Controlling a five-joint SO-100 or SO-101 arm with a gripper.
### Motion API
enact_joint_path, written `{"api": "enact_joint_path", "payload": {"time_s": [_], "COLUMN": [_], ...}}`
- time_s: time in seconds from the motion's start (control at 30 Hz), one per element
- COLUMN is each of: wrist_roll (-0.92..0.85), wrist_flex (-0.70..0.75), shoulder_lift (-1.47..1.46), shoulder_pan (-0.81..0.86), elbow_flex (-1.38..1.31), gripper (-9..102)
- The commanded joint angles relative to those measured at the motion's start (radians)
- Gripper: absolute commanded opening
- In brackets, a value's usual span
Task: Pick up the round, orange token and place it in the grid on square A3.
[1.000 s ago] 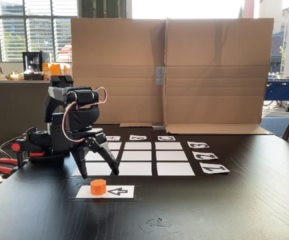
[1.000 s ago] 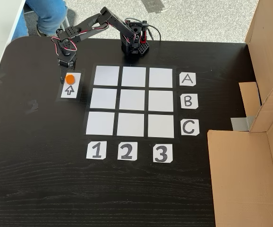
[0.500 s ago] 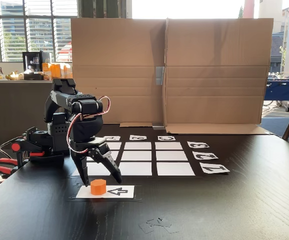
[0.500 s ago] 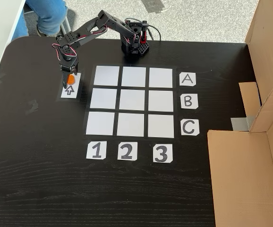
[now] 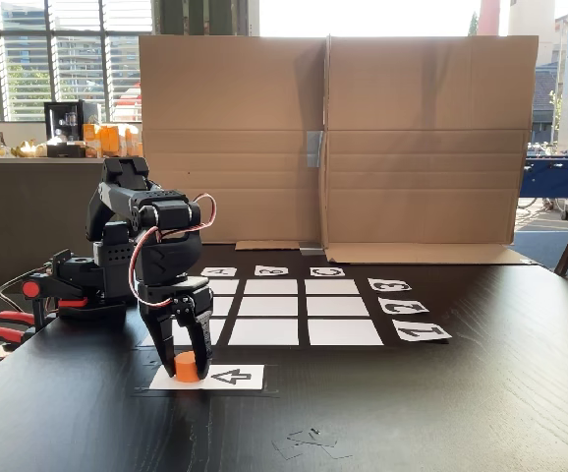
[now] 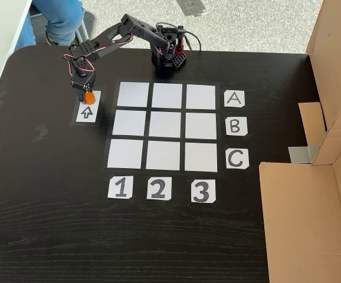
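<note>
— What stands in the way on the counter (image 6: 46, 194)?

— Little. In a fixed view the cardboard wall (image 5: 333, 138) closes the far side behind the grid (image 5: 279, 310). Seen from above, cardboard (image 6: 330, 147) blocks the right edge.

— And free room?

— The grid cells (image 6: 166, 125) lie flat and bare; the near counter is open.

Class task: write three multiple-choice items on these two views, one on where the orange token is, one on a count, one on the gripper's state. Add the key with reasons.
1. The token is
A) on the arrow card
B) in a grid cell
C) on the label 3

2. The grid has how many white cells?
A) six
B) nine
C) twelve

3. The gripper is
A) wide open above the grid
B) with fingers closed around the token
C) resting on label C

Key: 1 A, it sits on the arrow card; 2 B, three rows of three; 3 B, the fingers flank the token closely.
</note>
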Motion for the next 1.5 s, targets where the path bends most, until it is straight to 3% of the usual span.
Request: {"api": "enact_joint_path", "payload": {"time_s": [0.0,0.23,0.7,0.97,1.47], "wrist_roll": [0.006,-0.012,-0.216,-0.25,-0.497], "wrist_flex": [-0.012,-0.014,-0.023,-0.163,-0.175], "shoulder_lift": [0.0,0.015,0.272,0.508,1.046], "shoulder_pan": [0.014,0.023,0.089,0.094,-0.048], "elbow_flex": [-0.026,-0.023,0.095,0.347,0.795], "gripper": [-1,-1,-1,-1,-1]}}
